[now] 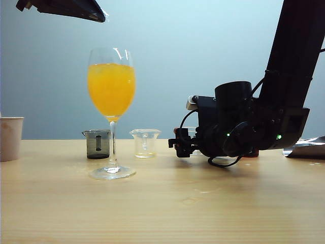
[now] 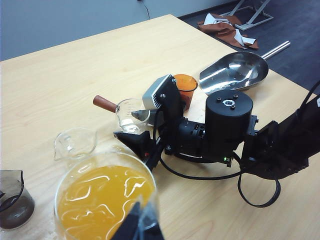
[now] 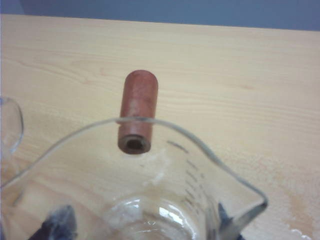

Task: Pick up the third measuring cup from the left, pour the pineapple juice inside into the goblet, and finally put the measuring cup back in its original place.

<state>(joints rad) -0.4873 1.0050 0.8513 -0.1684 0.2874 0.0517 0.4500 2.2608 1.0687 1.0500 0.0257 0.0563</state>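
The third measuring cup [image 2: 131,116] (seemingly emptied) is set on the table beside the goblet [image 1: 111,96], between the right gripper's [image 2: 135,127] parted jaws; release remains; left gripper [image 2: 140,225] state unclear

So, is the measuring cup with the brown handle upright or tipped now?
Upright. The measuring cup stands on the table with its rim level, between the right end effector's fingers, and looks empty.
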